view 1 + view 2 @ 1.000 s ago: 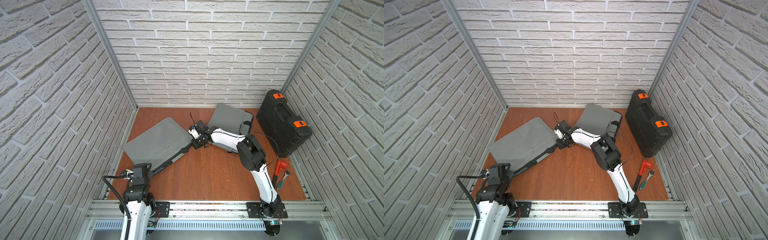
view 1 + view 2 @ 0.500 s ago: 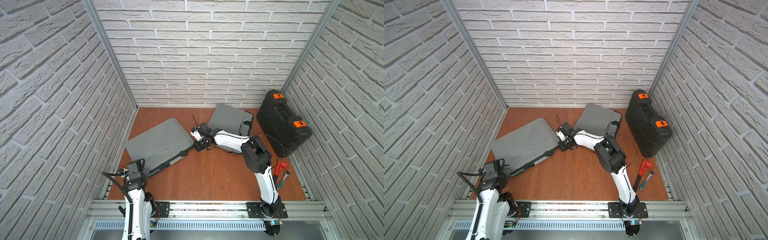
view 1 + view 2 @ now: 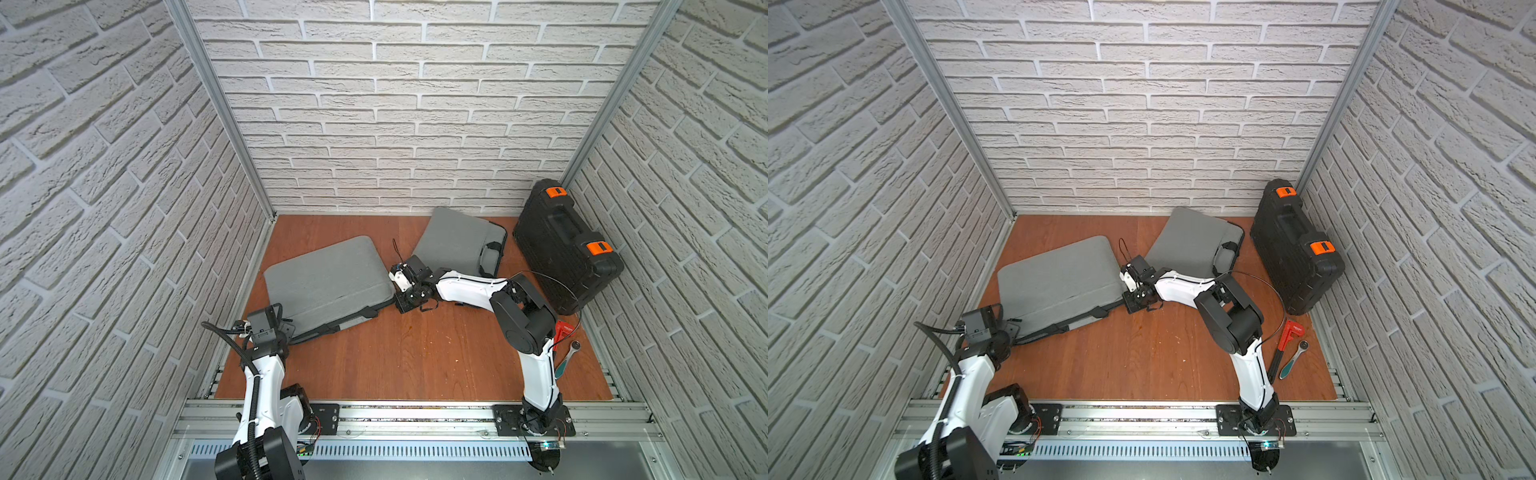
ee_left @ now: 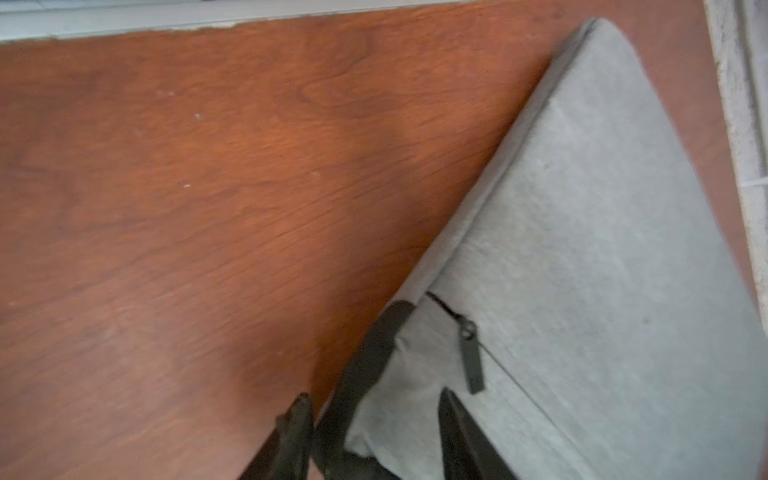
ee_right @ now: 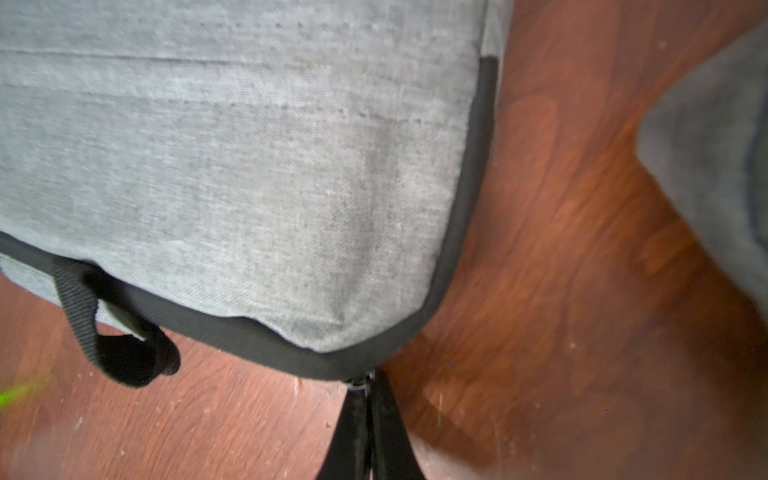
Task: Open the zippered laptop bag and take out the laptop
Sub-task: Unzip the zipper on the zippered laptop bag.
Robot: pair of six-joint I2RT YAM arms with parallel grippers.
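The right gripper [image 5: 368,390] is pinched tight on the zip pull [image 5: 358,384] at the 3 o'clock corner of the laptop bag [image 3: 328,278], placed, it seems, to drag the zip round the seam. The left gripper [image 4: 374,399] stands wide over the black edging [image 4: 365,365] at the bag's 7 o'clock corner, gripping nothing, probably there to steady it. The bag lies flat toward 9 to 10 o'clock on the table [image 3: 415,353]. The laptop is unseen, presumably inside.
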